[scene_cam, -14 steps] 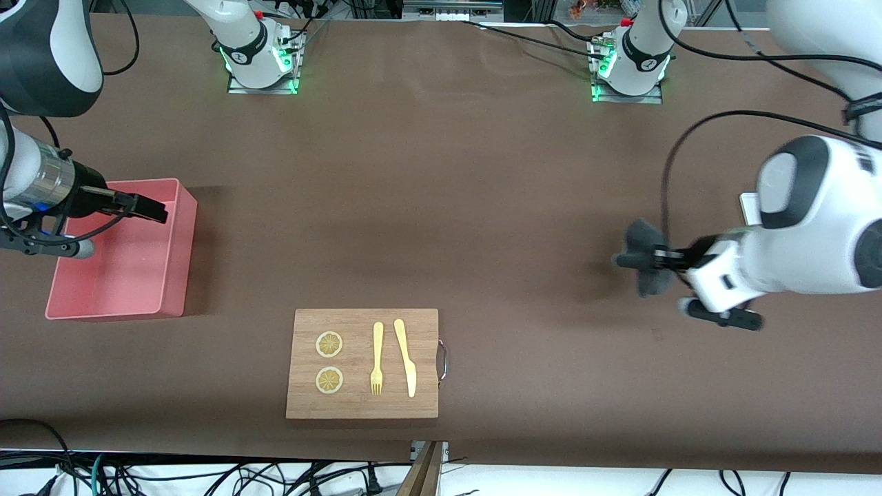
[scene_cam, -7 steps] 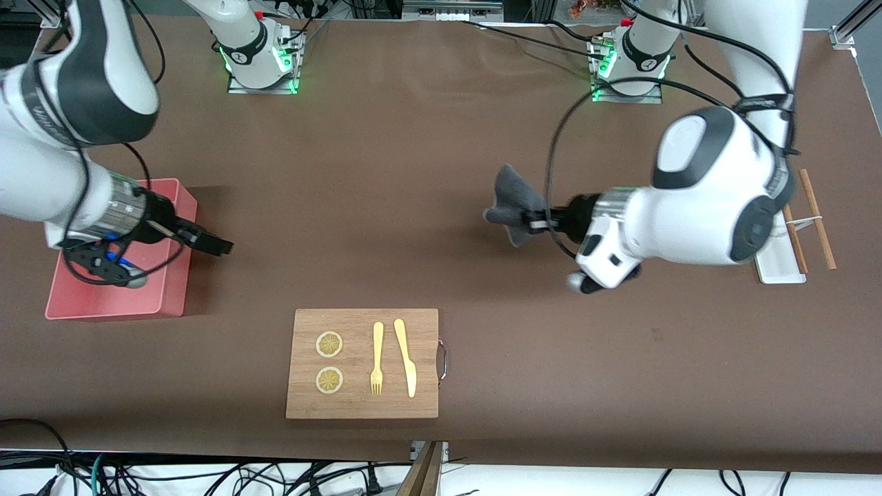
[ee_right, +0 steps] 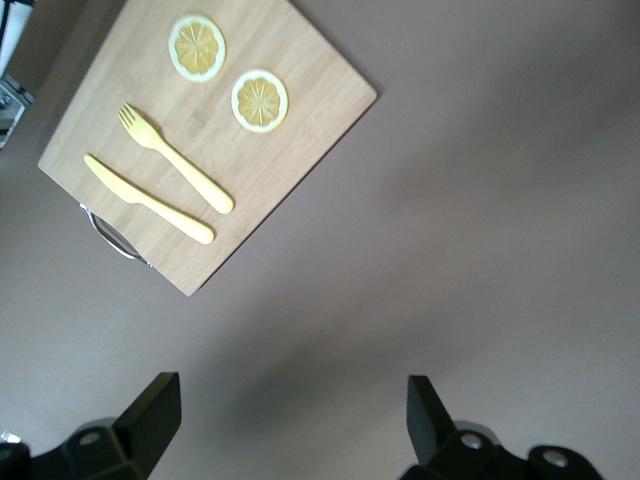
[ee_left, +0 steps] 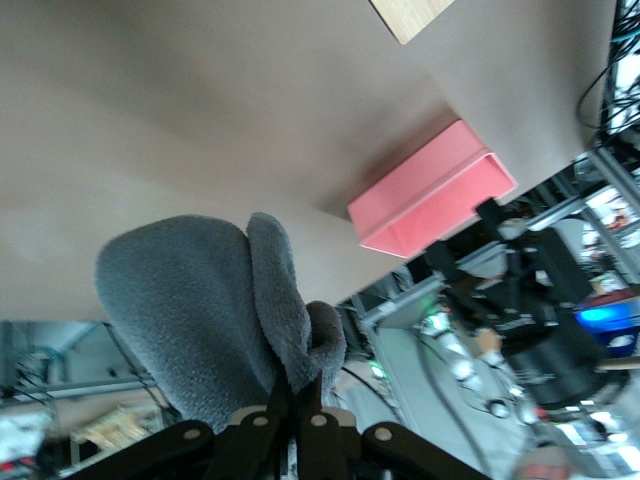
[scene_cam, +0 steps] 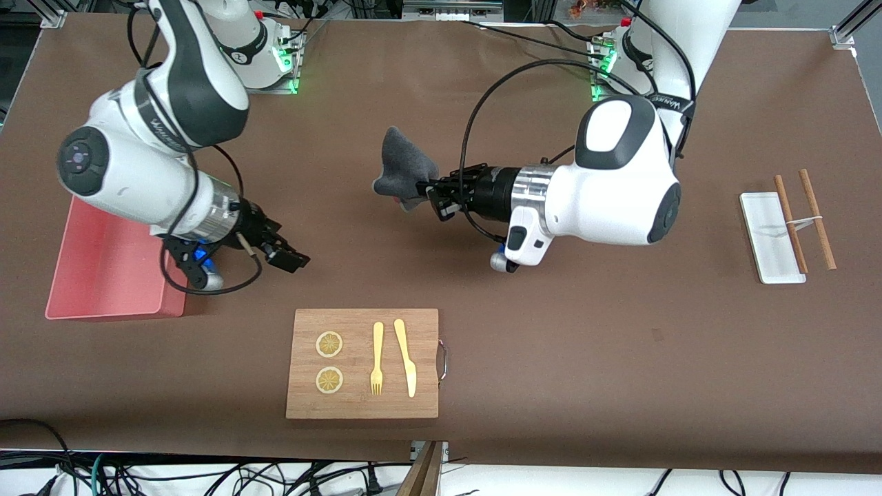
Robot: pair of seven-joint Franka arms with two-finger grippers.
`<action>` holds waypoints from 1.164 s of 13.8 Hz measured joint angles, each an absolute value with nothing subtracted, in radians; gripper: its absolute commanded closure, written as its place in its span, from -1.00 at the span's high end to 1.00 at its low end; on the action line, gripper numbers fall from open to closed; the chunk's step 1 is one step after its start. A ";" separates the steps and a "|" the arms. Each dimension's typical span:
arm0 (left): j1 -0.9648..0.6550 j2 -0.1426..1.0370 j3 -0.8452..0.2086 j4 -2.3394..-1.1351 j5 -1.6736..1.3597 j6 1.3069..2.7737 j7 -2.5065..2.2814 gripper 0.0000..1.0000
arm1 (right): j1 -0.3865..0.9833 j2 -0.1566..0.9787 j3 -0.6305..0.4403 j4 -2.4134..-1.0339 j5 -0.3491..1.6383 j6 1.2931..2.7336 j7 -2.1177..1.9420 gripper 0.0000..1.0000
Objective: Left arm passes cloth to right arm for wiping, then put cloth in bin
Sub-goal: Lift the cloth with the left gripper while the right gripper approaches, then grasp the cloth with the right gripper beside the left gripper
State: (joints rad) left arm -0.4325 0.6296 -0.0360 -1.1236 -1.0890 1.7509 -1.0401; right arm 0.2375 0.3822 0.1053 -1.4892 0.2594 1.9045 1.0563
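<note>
Bin (scene_cam: 103,275) holds nothing; left claw (scene_cam: 428,190) grips cloth (scene_cam: 405,168).

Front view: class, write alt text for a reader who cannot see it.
The left gripper, shut on a charcoal-grey cloth, holds it above mid-table, facing the open right gripper beside the pink bin. Nearer the camera lies a wooden board with two lemon slices, a yellow fork and knife.

White arms with glossy black joint caps, silver wrist rings, black cables, apparently black fingers (ee_right: 152,415).
</note>
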 measured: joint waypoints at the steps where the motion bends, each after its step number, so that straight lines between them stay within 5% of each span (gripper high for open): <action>1: -0.432 0.636 -0.036 -1.124 -1.114 1.772 -1.055 -1.00 | 0.248 0.389 0.105 -1.489 0.269 1.913 1.083 1.00; 8: -0.463 0.640 -0.041 -1.122 -1.132 1.841 -1.112 -1.00 | 0.265 0.396 0.104 -1.489 0.487 1.939 1.176 1.00; 14: -0.585 0.662 -0.043 -1.122 -1.153 2.076 -1.132 -1.00 | 0.326 0.425 0.105 -1.496 0.613 1.950 1.299 0.99; 15: -0.586 0.663 -0.043 -1.122 -1.153 2.077 -1.136 -1.00 | 0.336 0.432 0.105 -1.504 0.617 1.950 1.304 0.93; 16: -0.584 0.663 -0.041 -1.122 -1.153 2.077 -1.144 -1.00 | 0.342 0.436 0.105 -1.512 0.618 1.950 1.305 0.47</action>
State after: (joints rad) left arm -0.5840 0.6631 -0.0407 -1.1218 -1.1532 2.0775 -1.1443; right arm 0.3416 0.4364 0.1050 -1.5121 0.6183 1.9502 1.3053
